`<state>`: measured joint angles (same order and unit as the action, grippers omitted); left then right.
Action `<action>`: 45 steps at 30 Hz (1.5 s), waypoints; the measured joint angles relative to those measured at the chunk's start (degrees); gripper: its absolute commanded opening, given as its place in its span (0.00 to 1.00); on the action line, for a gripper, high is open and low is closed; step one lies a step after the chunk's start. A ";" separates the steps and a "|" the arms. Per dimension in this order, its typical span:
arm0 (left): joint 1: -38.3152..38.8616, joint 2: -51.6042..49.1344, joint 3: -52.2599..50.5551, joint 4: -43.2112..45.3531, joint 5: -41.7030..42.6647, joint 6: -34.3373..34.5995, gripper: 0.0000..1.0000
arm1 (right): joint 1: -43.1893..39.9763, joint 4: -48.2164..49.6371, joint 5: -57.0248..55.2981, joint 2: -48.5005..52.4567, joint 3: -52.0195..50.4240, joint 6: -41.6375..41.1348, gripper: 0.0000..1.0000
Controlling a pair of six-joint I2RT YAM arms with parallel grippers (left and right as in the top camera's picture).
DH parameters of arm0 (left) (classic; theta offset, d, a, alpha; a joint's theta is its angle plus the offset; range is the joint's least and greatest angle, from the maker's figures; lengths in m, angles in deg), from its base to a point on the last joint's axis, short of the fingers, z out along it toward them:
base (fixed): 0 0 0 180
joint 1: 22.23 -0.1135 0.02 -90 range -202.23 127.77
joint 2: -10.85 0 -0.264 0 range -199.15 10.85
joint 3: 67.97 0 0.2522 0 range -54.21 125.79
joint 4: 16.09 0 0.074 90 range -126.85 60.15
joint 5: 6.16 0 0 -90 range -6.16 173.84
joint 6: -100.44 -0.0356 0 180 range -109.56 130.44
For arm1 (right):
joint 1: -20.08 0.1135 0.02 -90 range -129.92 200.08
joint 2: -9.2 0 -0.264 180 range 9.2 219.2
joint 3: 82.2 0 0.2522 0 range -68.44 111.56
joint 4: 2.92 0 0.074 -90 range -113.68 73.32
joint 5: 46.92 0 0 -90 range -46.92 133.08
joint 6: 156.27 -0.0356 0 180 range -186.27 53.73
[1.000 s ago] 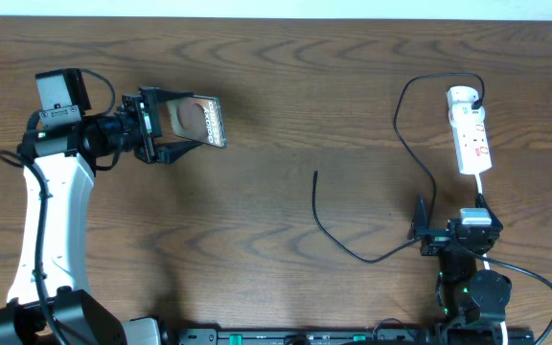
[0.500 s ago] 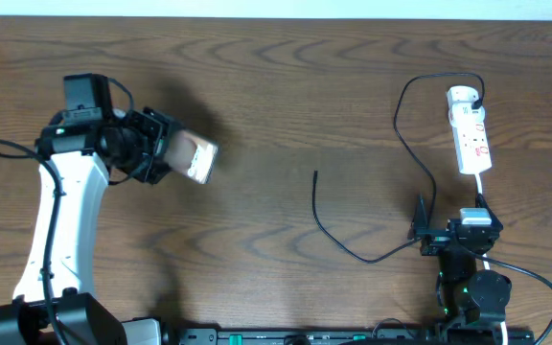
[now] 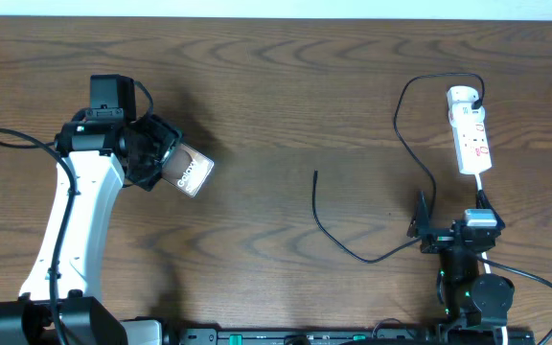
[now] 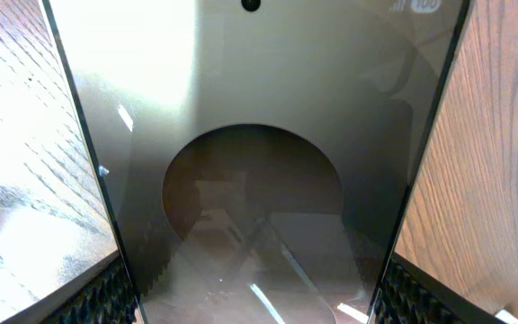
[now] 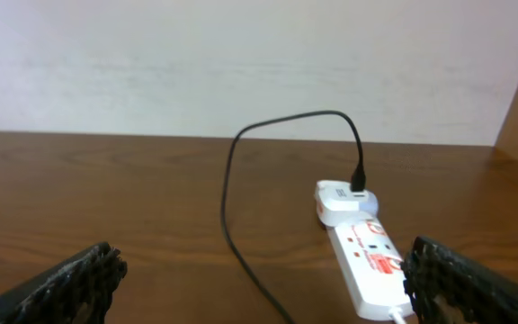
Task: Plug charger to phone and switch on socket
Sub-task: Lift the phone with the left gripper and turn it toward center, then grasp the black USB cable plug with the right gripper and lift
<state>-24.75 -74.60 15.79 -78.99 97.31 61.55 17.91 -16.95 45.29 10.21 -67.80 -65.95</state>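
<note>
Left gripper (image 3: 168, 162) clamping phone (image 3: 193, 173), fingers (image 4: 102, 295) mostly cropped

A lab-style robot bench: wood-grain table (image 3: 286, 86) with robot arms (image 3: 65, 225) at its edge (plain white wall (image 5: 241, 63) behind).

Straight ahead of the right end effector (image 5: 261, 274), between its spread fingers, the charger (image 5: 227, 193) cable crosses the bench (image 3: 286, 86). The socket (image 5: 367, 261) lies ahead and slightly right. Off to its left, the cable's loose end curls over the wood. The left end effector (image 3: 164, 159) is filled by the phone (image 3: 192, 172), with bare bench beyond it toward that loose end.
</note>
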 measured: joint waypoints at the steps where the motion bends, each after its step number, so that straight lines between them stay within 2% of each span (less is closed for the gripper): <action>1: 0.00 0.00 0.00 0.02 -0.13 0.00 0.07 | 0.00 -0.68 0.15 0.09 0.46 -0.44 0.99; 5: 0.00 0.00 0.00 0.11 -0.35 -0.04 0.07 | 0.00 -6.64 1.18 3.69 7.06 -1.42 0.99; 9: 0.02 0.00 0.00 0.13 -0.35 -0.13 0.07 | 0.00 -11.52 4.92 14.25 19.76 -1.77 0.99; 17: 0.00 0.00 0.00 0.11 -0.33 -0.09 0.07 | 0.02 -31.78 23.61 50.62 51.74 -2.40 0.99; 20: 0.00 0.00 0.00 0.11 -0.22 0.26 0.07 | 0.35 -39.01 35.82 66.71 64.50 -2.36 0.99; 22: 0.00 0.00 0.00 0.15 -0.02 1.01 0.07 | 0.76 -39.50 44.39 75.12 70.31 -2.19 0.99; 24: 0.00 0.00 0.00 0.09 0.17 1.92 0.07 | 1.25 -36.30 53.57 82.71 74.55 -2.40 0.99; 26: 0.02 0.00 0.00 -0.09 0.33 4.02 0.07 | 1.70 -29.16 62.31 88.89 76.46 -3.54 0.99; 31: 0.00 0.00 0.00 -0.28 2.27 10.14 0.07 | 3.80 -12.24 74.51 99.89 77.46 -14.36 0.99; 36: 0.00 0.00 0.00 -0.26 4.81 17.35 0.07 | 10.01 -5.92 76.39 107.58 77.53 -24.48 0.99; 45: 0.02 0.02 0.00 -0.70 8.41 29.05 0.07 | 23.47 -1.03 70.01 111.67 77.53 -30.82 0.98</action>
<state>-24.73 -74.58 15.79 -79.69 105.73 90.60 41.38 -17.98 115.30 121.88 9.73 -96.77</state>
